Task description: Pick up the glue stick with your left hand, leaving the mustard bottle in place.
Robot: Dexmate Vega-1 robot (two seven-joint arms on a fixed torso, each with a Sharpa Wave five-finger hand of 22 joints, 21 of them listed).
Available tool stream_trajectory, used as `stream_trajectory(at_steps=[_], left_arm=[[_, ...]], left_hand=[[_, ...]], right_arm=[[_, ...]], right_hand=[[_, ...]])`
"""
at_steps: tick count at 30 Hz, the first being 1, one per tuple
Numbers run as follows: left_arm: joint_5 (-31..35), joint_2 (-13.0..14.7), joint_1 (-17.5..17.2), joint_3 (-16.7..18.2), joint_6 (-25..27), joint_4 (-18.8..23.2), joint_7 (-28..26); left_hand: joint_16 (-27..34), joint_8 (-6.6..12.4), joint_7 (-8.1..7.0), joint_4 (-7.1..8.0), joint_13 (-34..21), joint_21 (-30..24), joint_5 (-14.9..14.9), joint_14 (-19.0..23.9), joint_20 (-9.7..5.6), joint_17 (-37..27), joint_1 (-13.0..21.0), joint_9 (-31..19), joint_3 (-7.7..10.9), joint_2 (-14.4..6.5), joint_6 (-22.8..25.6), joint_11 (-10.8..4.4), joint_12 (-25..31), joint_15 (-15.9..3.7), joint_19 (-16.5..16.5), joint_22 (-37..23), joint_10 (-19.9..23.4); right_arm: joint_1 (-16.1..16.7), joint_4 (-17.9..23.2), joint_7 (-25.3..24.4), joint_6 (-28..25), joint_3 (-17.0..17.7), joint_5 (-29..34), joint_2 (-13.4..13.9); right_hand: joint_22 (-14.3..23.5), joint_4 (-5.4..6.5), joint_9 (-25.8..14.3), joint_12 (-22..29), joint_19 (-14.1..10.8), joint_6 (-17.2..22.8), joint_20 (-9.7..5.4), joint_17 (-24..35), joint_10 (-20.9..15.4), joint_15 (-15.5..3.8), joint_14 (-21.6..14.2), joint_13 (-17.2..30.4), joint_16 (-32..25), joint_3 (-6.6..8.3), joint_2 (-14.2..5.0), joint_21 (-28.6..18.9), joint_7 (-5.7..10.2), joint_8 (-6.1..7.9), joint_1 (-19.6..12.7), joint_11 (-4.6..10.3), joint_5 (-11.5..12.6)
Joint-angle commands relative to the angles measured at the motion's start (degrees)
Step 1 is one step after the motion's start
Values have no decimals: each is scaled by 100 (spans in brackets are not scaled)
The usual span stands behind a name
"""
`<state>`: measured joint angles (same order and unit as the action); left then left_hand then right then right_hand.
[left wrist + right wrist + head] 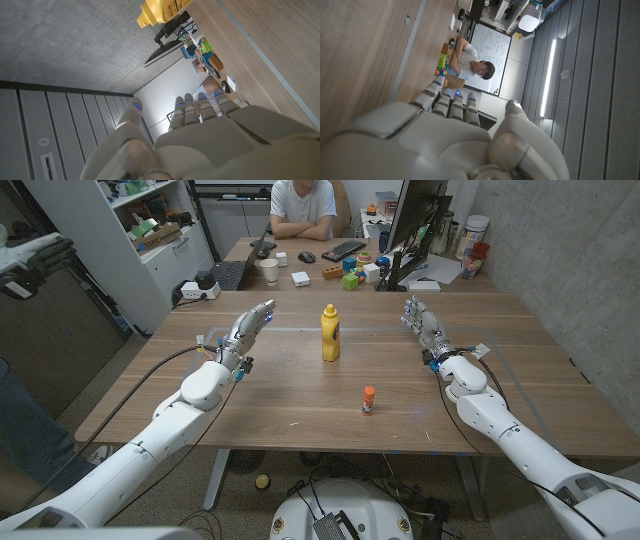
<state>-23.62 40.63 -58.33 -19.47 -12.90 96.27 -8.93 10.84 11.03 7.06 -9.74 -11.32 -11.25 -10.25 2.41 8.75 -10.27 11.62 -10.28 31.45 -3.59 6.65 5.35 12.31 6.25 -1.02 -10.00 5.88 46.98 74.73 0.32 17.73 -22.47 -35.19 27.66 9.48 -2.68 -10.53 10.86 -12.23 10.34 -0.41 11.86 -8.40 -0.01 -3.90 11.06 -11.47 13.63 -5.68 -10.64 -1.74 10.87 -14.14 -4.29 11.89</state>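
Observation:
A small glue stick (369,400) with an orange cap stands upright on the wooden table (300,410), near its front middle. Behind it stands a yellow mustard bottle (330,333), whose top also appears in the left wrist view (162,11). My left hand (247,333) is held above the table at the left, fingers stretched forward and holding nothing, well apart from both objects; its palm appears in the left wrist view (200,135). My right hand (424,325) hovers at the right, fingers extended, also holding nothing (450,140).
A person (303,210) sits with folded arms behind a second desk with a keyboard (343,250), cup (269,271), colourful blocks (352,273) and a monitor (412,220). Shelves (150,225) stand at the back left. Cables (150,370) trail from both wrists.

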Motion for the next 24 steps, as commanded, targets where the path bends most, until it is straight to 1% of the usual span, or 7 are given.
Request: stream_trajectory(at_steps=[1,5,8,10,18,19,24], left_arm=[[968,391,-447,136,579,922,-790],[1153,453,-519,178,755,1083,-905],[1304,505,-553,187,913,1206,-970],[1406,537,-565,184,1033,1287,-1005],[1681,591,-532,128,1253,1402,-1006],[1706,597,-527,120,1271,1413,-1001],[1798,625,-497,83,1380,1453,-951]], left_hand=[[24,35,26,-28,-32,5,-30,10,80,-17,93,-14,47,-6,7,68,17,65,6,-27,-21],[25,38,26,-32,-33,4,-31,15,85,-17,125,-14,58,-7,12,78,19,77,5,-28,-19],[20,35,23,-39,-37,8,-32,10,204,-18,181,-16,73,5,4,76,17,93,-11,-30,-30],[28,34,21,-42,-44,7,-28,32,293,-22,226,-17,77,34,0,103,15,179,-20,-35,-48],[33,66,42,-51,-59,6,-26,50,339,-29,306,-23,81,94,71,132,20,249,-38,-41,-66],[30,67,30,-55,-63,11,-27,45,343,-31,330,-25,85,106,70,154,15,279,-55,-42,-87],[26,105,-174,-72,-89,21,-38,22,351,-45,509,-43,116,162,131,158,12,356,-129,-51,-163]], right_arm=[[18,106,2,-18,-22,26,20],[8,113,9,-34,-31,33,24],[2,111,11,-33,-34,34,19],[0,113,13,-34,-37,36,18],[0,120,-9,-55,-39,38,14],[-1,121,-10,-59,-41,41,16],[-16,97,4,-56,-54,44,3]], right_hand=[[28,-11,-32,50,-37,55,34,17,-52,7,-50,21,-29,30,14,-34,20,39,-6,1,21],[28,-14,-32,50,-37,59,37,17,-50,12,-46,21,-27,30,16,-33,33,40,-3,0,20],[28,-16,-32,51,-35,55,36,17,-52,9,-41,21,-25,32,17,-33,30,38,-2,-8,20],[28,-20,-32,52,-32,54,41,16,-54,14,-40,21,-24,33,19,-31,31,38,-3,-5,21],[28,-29,-32,54,-27,54,45,15,-54,23,-44,21,-26,36,21,-29,38,38,-3,-1,21],[28,-30,-32,55,-25,53,43,15,-57,22,-40,21,-24,37,22,-29,33,37,-4,3,21],[28,-34,-33,52,-21,58,48,15,-48,24,-45,21,-26,39,22,-27,45,39,-3,-1,22]])
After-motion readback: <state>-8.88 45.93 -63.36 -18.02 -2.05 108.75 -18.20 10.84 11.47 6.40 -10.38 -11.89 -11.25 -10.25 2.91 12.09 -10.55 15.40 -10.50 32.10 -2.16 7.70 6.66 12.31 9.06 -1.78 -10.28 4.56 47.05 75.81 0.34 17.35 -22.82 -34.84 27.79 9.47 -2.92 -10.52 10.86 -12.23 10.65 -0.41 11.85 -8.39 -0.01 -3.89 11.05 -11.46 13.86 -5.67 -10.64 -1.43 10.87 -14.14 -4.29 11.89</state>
